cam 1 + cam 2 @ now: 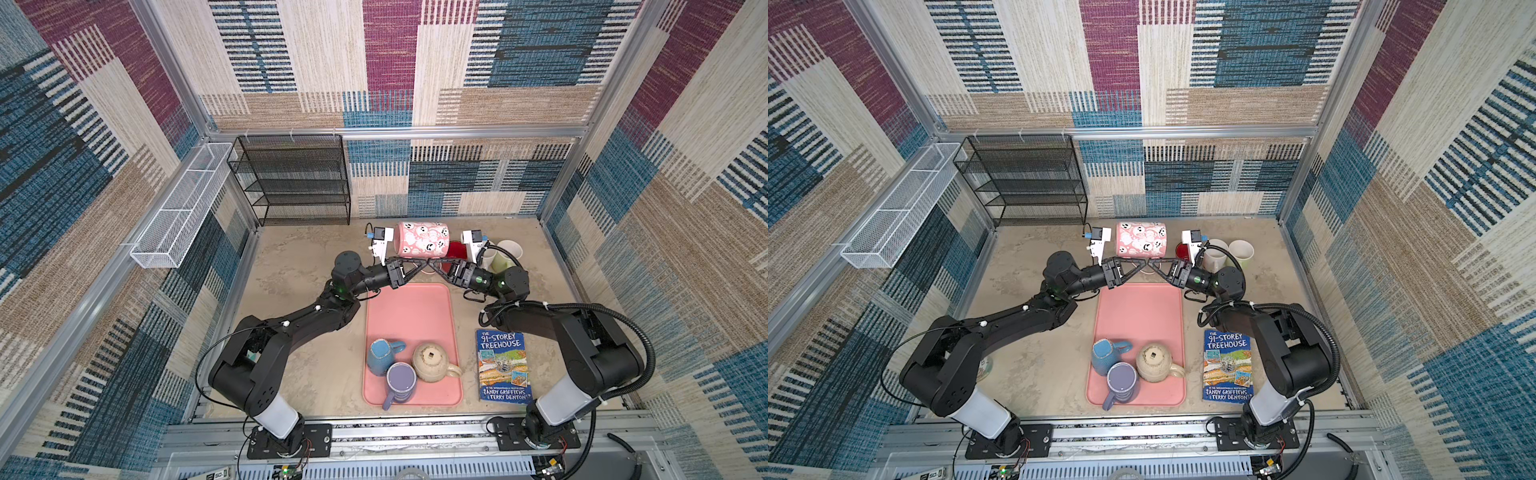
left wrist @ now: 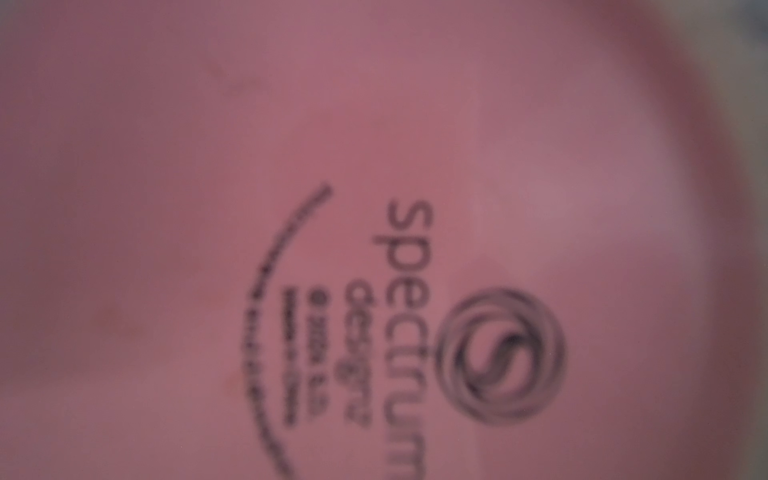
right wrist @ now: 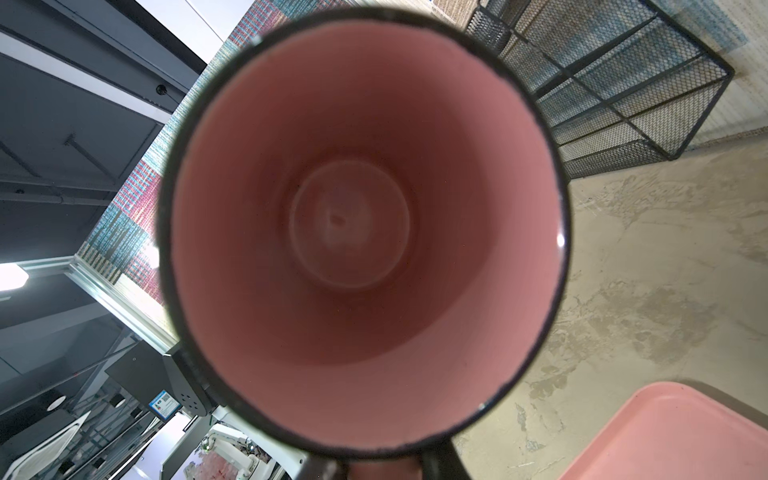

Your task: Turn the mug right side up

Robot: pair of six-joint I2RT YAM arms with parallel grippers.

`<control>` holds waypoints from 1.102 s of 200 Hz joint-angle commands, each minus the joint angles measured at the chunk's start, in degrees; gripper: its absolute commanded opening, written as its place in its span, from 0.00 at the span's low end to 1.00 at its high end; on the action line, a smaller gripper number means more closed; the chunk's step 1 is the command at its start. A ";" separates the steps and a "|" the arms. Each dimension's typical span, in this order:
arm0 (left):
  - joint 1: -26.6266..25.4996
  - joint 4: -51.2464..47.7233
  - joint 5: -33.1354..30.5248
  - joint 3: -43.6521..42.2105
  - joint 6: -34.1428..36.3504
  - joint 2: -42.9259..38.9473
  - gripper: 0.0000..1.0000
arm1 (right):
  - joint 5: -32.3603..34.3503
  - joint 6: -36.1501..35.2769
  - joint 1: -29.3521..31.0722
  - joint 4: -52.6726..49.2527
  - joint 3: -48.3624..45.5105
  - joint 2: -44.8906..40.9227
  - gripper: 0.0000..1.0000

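Note:
A pink mug [image 1: 422,239] with white ghost faces hangs on its side above the back of the table, its mouth toward the right arm. Both grippers meet under it at the handle. My left gripper [image 1: 422,262] comes in from the left and looks shut on the handle; the left wrist view shows only the mug's printed base [image 2: 415,166], close and blurred. My right gripper [image 3: 382,465] has a finger [image 3: 440,461] on each side of the pink handle, and its camera looks straight into the mug's mouth [image 3: 365,208]. In both top views the mug [image 1: 1141,239] is off the table.
A pink tray [image 1: 409,307] in front holds a blue mug [image 1: 380,356], a purple mug [image 1: 401,381] and an upturned beige mug [image 1: 432,361]. A book [image 1: 503,365] lies to its right. A red cup [image 1: 457,249] and two pale cups [image 1: 509,251] stand back right, a black wire shelf [image 1: 291,178] back left.

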 commanded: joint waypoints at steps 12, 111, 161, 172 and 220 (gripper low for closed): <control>-0.35 -9.51 3.01 -0.91 8.12 -2.13 0.31 | 3.96 -2.50 0.02 5.10 -0.82 -2.90 0.00; -0.09 -21.70 -0.98 -1.22 14.47 -7.31 0.48 | 5.31 -12.61 0.07 -8.47 -3.13 -10.96 0.00; 0.09 -34.92 -6.31 0.06 21.17 -14.39 0.53 | 7.08 -21.53 0.07 -21.41 -3.79 -15.65 0.00; 0.09 -38.40 -7.56 0.69 23.17 -16.29 0.53 | 8.24 -24.81 0.02 -25.74 -3.97 -16.95 0.00; 0.15 -51.92 -13.93 3.25 30.22 -23.29 0.54 | 13.21 -34.06 0.14 -37.33 -5.81 -21.94 0.00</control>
